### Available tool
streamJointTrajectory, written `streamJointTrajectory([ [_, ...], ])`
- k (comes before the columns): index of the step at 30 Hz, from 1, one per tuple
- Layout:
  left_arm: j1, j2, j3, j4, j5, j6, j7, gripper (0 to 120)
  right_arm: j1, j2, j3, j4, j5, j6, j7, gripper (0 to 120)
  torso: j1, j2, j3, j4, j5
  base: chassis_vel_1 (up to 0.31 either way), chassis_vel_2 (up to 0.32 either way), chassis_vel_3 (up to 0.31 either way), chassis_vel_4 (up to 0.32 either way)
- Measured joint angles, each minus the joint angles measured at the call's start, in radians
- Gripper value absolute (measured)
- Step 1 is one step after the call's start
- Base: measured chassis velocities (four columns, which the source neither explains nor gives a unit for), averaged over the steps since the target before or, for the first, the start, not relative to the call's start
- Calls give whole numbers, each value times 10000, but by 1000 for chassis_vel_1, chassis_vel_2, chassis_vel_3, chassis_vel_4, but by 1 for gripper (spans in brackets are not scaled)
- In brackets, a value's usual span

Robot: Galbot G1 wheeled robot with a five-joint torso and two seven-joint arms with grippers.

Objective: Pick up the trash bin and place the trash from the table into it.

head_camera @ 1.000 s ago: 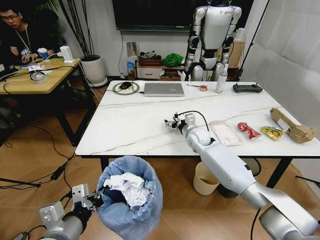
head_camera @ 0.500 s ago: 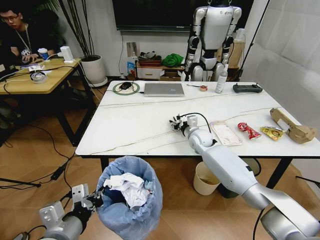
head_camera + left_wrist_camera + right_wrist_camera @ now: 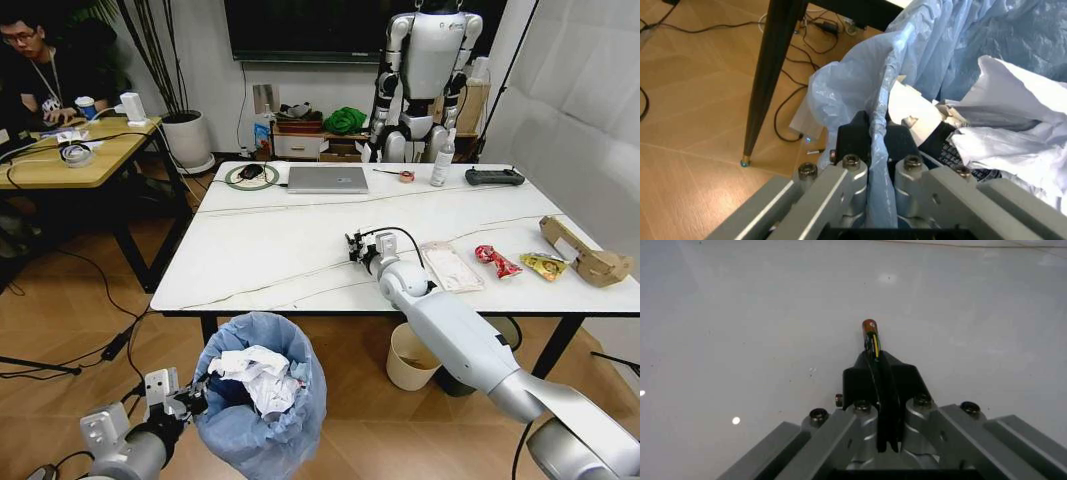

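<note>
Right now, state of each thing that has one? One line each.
Trash bin: on the floor, held by its rim, partly full of tissues.
Left gripper: shut on the bin's rim and bag.
Right gripper: shut on a thin dark wrapper, above the table.
Laptop: closed.
Clear package: lying flat.

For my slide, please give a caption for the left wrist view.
Left gripper clamped on the bag-lined rim of the trash bin, crumpled tissues inside.
</note>
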Motion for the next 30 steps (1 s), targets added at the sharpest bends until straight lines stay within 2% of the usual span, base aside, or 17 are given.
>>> streamJointTrajectory([
  [4,-13,-1,6,1,-6,0,-1,0,-44,-68,25,281,69,204,-299,0,1,-2,5,0,1,0,0,0,0],
  [7,-17,-2,15,1,-24,-1,-2,0,-144,-500,173,1448,1233,716,-1303,0,3,-3,3,7,0,0,0,0,0],
  [8,-17,-2,15,1,-24,-1,-2,0,-144,-500,173,1448,1233,716,-1303,0,3,-3,3,7,0,0,0,0,0],
  [14,-19,9,2,-4,-58,-1,-4,0,-458,-2312,-213,3379,1444,3132,-5634,0,2,-3,2,-4,3,0,0,0,0],
  [15,-19,9,2,-4,-58,-1,-4,0,-458,-2312,-213,3379,1444,3132,-5634,0,2,-3,2,-4,3,0,0,0,0],
  [19,-58,16,-35,-17,-81,-1,-6,0,-735,-2921,-642,4495,1405,3864,-7719,0,0,-3,0,1,3,0,0,0,0],
  [25,-85,22,-107,-71,-135,3,-20,0,-838,-3266,-1351,5536,1284,4067,-8584,0,0,-2,0,3,0,0,0,0,0],
  [30,-75,11,-162,-97,-153,6,-25,0,-826,-3404,-1927,6071,1064,4050,-8640,0,0,-1,0,2,1,0,0,0,0],
])
